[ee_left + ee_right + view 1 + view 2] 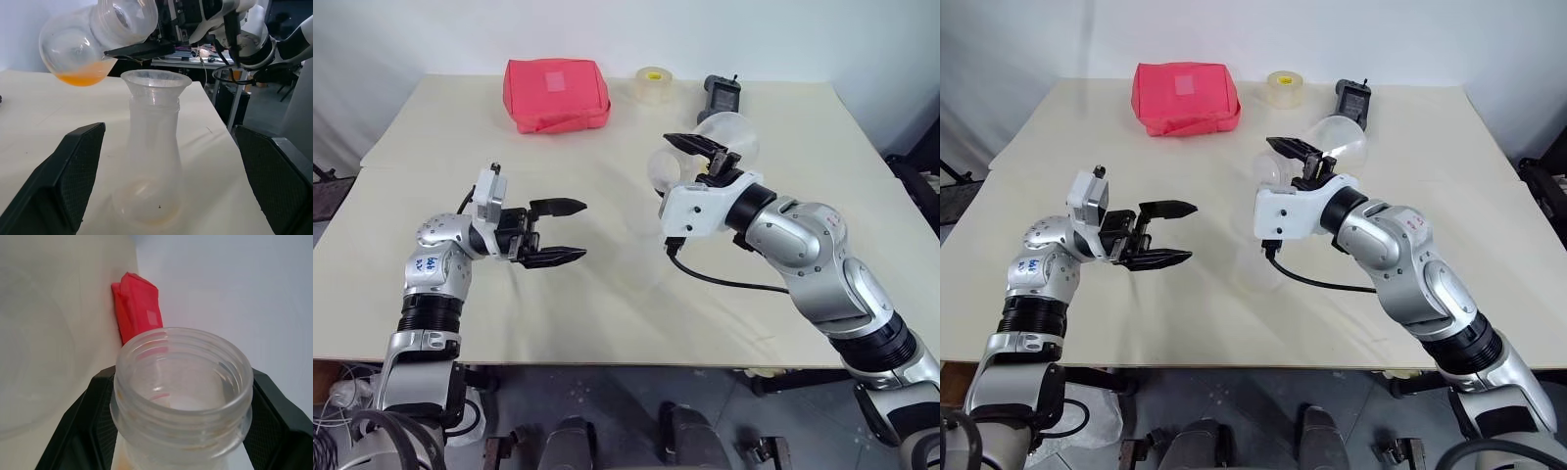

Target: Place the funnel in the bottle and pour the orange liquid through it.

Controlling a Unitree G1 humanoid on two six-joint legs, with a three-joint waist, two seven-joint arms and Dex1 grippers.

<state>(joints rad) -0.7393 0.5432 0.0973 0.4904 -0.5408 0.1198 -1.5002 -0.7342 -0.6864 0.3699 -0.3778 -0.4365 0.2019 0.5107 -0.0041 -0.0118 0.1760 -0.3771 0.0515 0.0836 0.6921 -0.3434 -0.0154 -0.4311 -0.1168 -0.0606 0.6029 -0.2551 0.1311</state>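
Matte cream table; soft red pouch at eleven o'clock. Left gripper gapes, empty. Right gripper clamps a clear round flask of orange liquid above the funnel seated in the bottle.

A: What's lying along the far side of the table?
B: A red pouch with a paler patch on its top face; near it sits a yellowish tape roll, lying flat.
A: Anything past the roll?
B: A dark grey device near the far edge, just apart from the roll; what it is I cannot tell
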